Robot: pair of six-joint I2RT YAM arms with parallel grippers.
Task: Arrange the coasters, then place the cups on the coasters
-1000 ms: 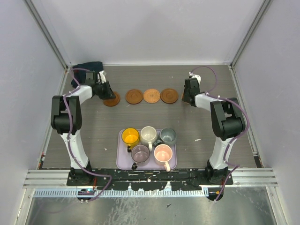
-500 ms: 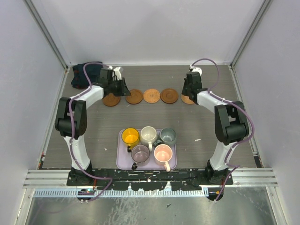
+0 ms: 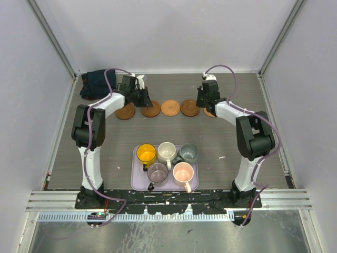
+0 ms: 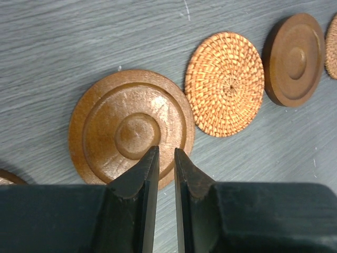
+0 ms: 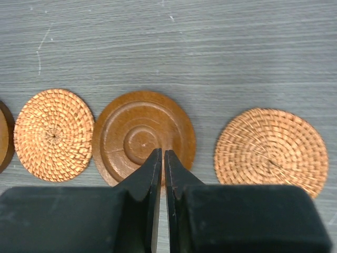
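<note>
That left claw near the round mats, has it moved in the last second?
Yes. The left gripper slid rightward along the coasters, away from the dark cloth.
</note>
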